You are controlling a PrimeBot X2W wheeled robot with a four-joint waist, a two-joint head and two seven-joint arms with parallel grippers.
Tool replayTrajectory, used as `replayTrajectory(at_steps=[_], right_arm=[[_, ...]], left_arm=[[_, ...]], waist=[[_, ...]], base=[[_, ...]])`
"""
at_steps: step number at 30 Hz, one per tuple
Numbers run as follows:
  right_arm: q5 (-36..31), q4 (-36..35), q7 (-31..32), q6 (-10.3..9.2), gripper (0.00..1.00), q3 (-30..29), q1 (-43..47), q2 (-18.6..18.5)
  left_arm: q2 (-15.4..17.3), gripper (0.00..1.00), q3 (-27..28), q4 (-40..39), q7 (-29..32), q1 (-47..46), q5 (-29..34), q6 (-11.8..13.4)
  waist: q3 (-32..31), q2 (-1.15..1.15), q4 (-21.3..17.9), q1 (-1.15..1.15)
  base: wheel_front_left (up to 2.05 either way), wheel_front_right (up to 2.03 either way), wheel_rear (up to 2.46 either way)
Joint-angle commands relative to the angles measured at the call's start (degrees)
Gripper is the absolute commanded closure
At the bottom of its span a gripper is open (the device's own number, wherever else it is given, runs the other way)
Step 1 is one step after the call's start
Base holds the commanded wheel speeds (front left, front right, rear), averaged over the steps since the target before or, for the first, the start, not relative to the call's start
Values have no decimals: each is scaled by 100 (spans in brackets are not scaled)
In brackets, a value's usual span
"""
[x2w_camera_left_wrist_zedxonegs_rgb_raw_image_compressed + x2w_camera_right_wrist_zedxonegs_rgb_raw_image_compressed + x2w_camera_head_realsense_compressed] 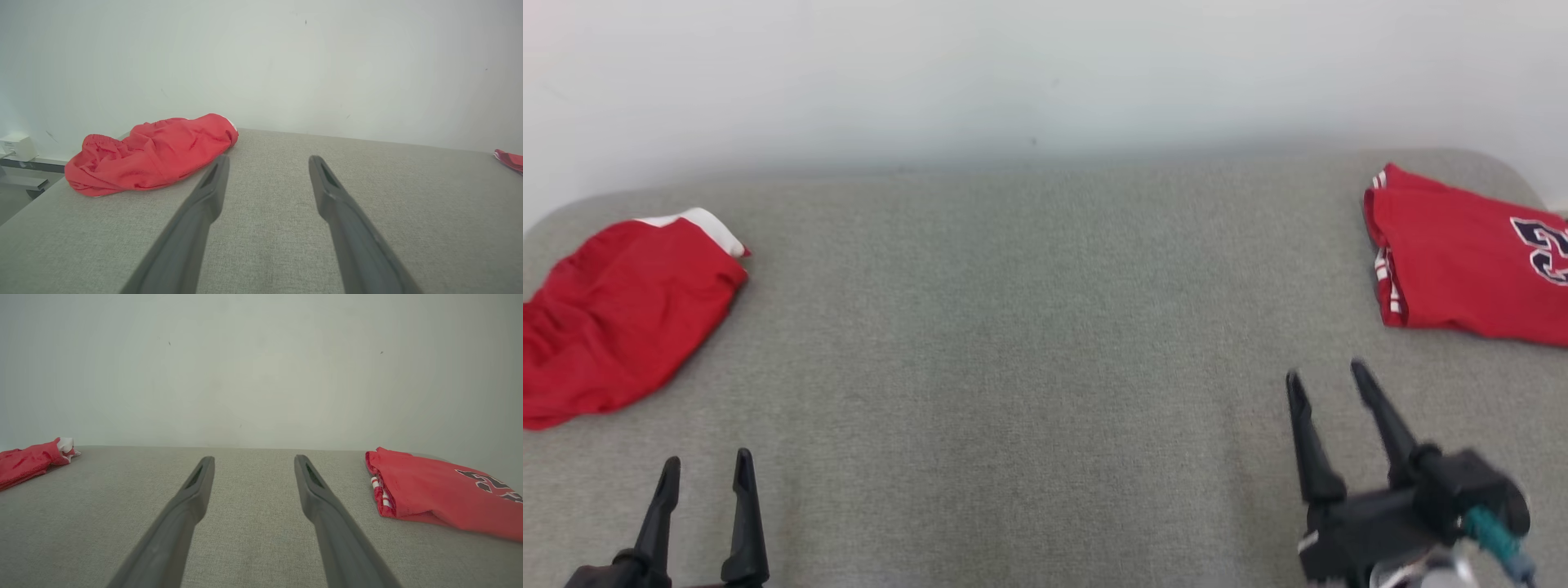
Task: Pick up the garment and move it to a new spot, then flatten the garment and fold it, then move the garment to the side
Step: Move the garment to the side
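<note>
Your left gripper (707, 457) and right gripper (1327, 371) hover spread wide and empty over the grey fabric-covered table (1045, 327), fingers pointing toward the white wall (1045, 73). Far left lies a crumpled red garment (621, 318) with white trim; far right, a folded red jersey (1454, 269), its dark numerals cut off.

jersey (1462, 269) cut off at rt edge, print (1543, 249) only partly seen; red shorts (613, 318) clipped at left edge.
</note>
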Motion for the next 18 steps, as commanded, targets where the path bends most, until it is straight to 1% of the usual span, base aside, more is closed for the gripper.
replayTrajectory(at_steps=[1, 5, 9, 18], right_arm=[[-58, -80, -17, -17, 0, -5, 294, 109], [-68, -203, 3, -17, 0, -42, 788, 279], [-73, -261, 9, -17, 0, -80, 1072, 378], [-113, -178, -32, -17, 0, -136, 1130, 472]], left_arm=[[-2, 0, -22, 26, -2, 105, 73, 17], [-1, 0, -53, 54, -2, 211, 86, 17], [-7, 0, -65, 77, -2, 283, 85, 17], [41, 0, -98, 140, -2, 315, 42, 17]], waist=[[-261, 1, 149, 2], [-425, 1, 178, 2], [-476, 1, 180, 2], [-434, 1, 172, 2]], base=[[0, 0, 0], [0, 0, 0], [0, 0, 0], [0, 0, 0]])
